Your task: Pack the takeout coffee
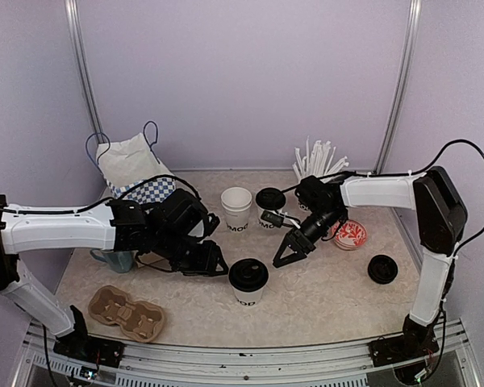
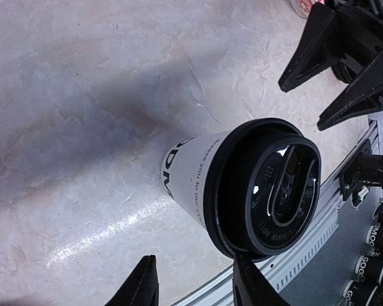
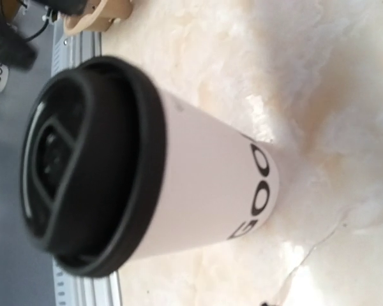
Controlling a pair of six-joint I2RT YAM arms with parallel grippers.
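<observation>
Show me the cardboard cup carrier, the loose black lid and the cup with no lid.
cardboard cup carrier [image 1: 127,314]: top view, middle of the tray between its wells.
loose black lid [image 1: 382,268]: top view, centre of its top.
cup with no lid [image 1: 236,216]: top view, white side wall.

The place is a robot test cell in a lab. Plain lavender panels [image 1: 242,81] wall in the far side and both flanks, joined by metal posts [image 1: 398,81]. A marbled tabletop [image 1: 331,298] ends at a slotted aluminium rail [image 1: 250,355] on the near edge, where two arm bases [image 1: 403,351] are bolted. Black cables [image 1: 466,141] hang loose, and printed paper cups [image 1: 248,290] stand as café props.
</observation>
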